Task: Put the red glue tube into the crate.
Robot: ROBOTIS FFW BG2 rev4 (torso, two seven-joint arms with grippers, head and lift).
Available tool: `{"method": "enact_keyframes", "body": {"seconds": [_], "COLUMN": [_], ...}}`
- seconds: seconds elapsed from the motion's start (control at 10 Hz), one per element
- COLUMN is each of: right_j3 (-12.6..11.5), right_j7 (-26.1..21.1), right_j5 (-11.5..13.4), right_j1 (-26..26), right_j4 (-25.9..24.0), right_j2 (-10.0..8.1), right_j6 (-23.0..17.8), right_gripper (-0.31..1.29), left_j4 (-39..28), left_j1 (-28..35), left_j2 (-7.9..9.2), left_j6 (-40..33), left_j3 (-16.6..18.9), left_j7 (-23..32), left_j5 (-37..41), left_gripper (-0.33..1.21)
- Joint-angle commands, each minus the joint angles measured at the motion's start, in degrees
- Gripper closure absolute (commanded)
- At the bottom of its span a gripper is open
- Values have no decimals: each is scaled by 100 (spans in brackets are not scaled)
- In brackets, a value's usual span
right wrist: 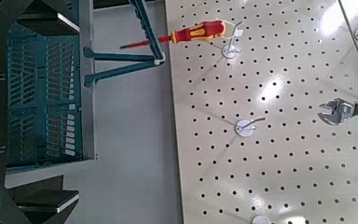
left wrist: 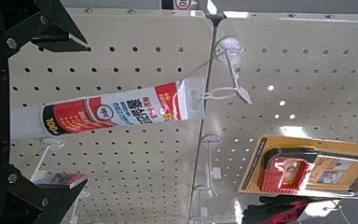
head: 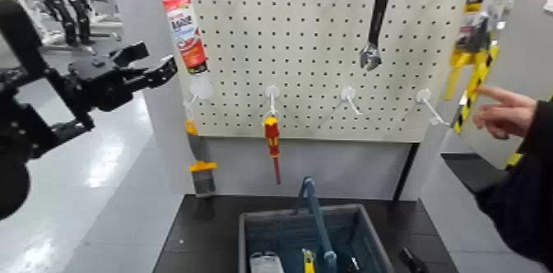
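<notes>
Glue tube (head: 183, 25) on pegboard (head: 329, 62) upper left; crate (head: 280, 235) below, before it.

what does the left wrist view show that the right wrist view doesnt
Only the left wrist view shows the red glue tube hanging on a peg, plus an orange packaged item. Only the right wrist view shows the crate, the red-and-yellow screwdriver and a wrench. Both share the white pegboard with its pegs.

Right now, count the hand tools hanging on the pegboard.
3. A red-and-yellow screwdriver hangs low at the centre of the pegboard, an adjustable wrench upper right, and a scraper-like tool at the lower left edge. The yellow packages at the right edge may hold more.
</notes>
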Motion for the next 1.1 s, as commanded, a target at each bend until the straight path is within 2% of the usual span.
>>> {"method": "enact_keyframes", "body": {"seconds": [0.1, 0.4, 0.8, 1.1], "right_j3": [20, 38, 73, 100], "right_j7": [1, 1, 1, 1], "right_j5": [-1, -1, -1, -1], "right_j1": [-51, -86, -148, -165], "right_j4": [16, 34, 78, 95], "right_j2": [44, 26, 18, 18], "right_j6": [-30, -38, -56, -65], "right_gripper": [7, 7, 7, 7], "left_j4": [665, 1280, 2449, 2853], "left_j1": [-449, -889, -1425, -1689], "left_j2": [107, 195, 169, 125], "left_j6": [-234, -401, -876, -1122], "left_j3": [-85, -261, -586, -779], "left_j7": [-298, -694, -1476, -1661], "left_j5": [-8, -157, -324, -324], "left_gripper": [30, 31, 33, 33]}}
